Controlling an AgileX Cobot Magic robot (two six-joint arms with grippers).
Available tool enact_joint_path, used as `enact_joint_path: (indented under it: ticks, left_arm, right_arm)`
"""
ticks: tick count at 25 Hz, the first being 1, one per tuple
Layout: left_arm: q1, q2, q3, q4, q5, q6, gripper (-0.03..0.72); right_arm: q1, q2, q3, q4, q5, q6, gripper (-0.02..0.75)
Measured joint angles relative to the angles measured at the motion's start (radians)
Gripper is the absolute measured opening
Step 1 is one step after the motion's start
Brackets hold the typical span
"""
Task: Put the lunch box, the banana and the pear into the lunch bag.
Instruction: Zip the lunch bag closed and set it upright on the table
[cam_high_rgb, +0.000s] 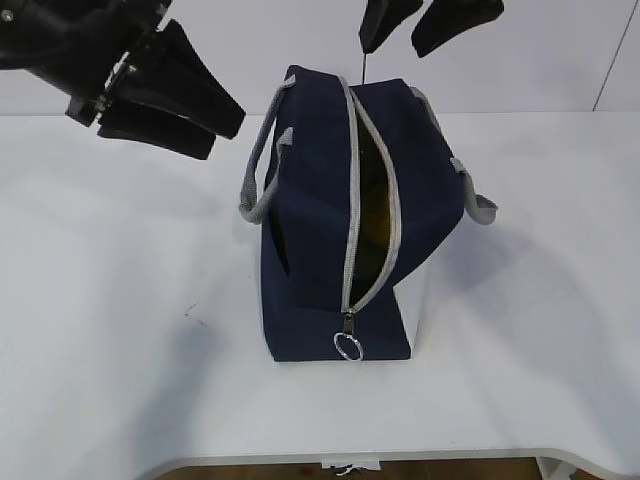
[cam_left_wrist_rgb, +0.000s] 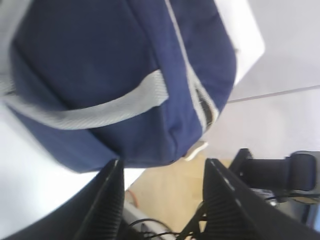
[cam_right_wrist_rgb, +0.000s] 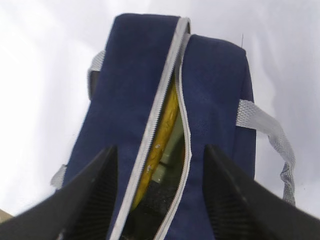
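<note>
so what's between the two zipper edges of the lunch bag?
Right wrist view: the banana along the gap in the lunch bag, something pale green under it.

You have the lunch bag (cam_high_rgb: 320, 200) mid-frame on the table (cam_high_rgb: 110, 330); the banana (cam_right_wrist_rgb: 161, 135) lies inside its opening, lunch box (cam_right_wrist_rgb: 167, 167) beside it.

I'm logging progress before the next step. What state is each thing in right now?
lunch bag: upright on the table, zipper partly open
ring pull: hanging at the near end
banana: inside the bag, seen through the gap
lunch box: seemingly inside, only a pale green sliver shows
pear: not visible
left gripper: open, empty
right gripper: open, empty, above the bag
</note>
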Motion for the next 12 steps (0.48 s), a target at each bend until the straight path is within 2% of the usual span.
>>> enact_joint_path:
  ticks: [7, 12]
  left_arm:
    - [0.0, -0.061, -0.007, 0.268, 0.017, -0.172, 0.383]
    - [0.0, -0.117, 0.005, 0.401, 0.025, -0.233, 0.37]
  right_arm:
    - [0.0, -0.079, 0.018, -0.068, 0.0, -0.018, 0.428]
    - [0.0, -0.193, 0.159, -0.1, -0.008, -0.036, 0.43]
